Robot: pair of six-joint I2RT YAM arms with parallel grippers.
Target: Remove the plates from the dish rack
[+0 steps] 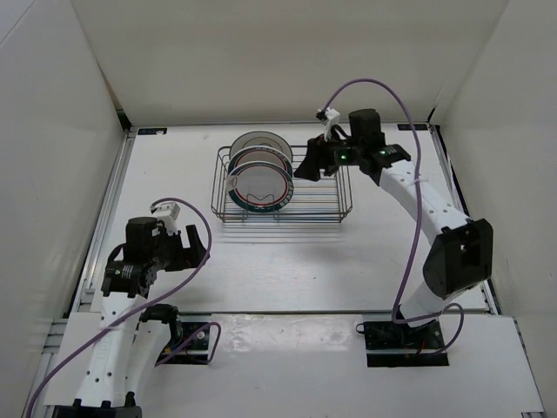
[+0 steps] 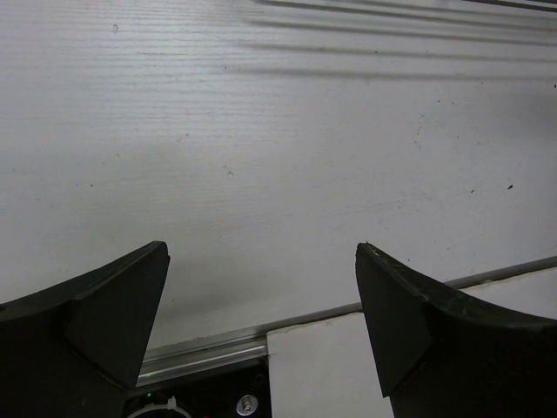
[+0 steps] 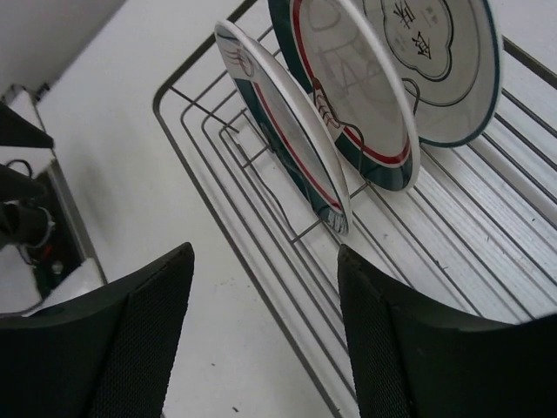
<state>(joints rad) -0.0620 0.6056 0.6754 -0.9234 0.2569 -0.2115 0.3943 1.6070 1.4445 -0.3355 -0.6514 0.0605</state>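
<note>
The wire dish rack [image 1: 322, 205] stands at the table's middle back. Plates stand on edge in its left half: a teal-rimmed one with a red ring [image 1: 259, 187] in front and a grey-rimmed one [image 1: 261, 144] behind. In the right wrist view three plates show in the rack [image 3: 261, 261]: a thin edge-on one [image 3: 287, 139], a red-ringed one [image 3: 365, 104] and a teal-rimmed one with a printed mark [image 3: 444, 61]. My right gripper [image 1: 302, 169] [image 3: 264, 252] is open and empty, just right of the plates, over the rack. My left gripper [image 1: 198, 248] [image 2: 261, 248] is open and empty over bare table.
White walls enclose the table on three sides. Metal rails [image 1: 111, 209] run along the left and right edges. The left arm's base plate [image 2: 383, 366] and a rail show under the left gripper. Purple cables [image 1: 409, 218] loop from both arms.
</note>
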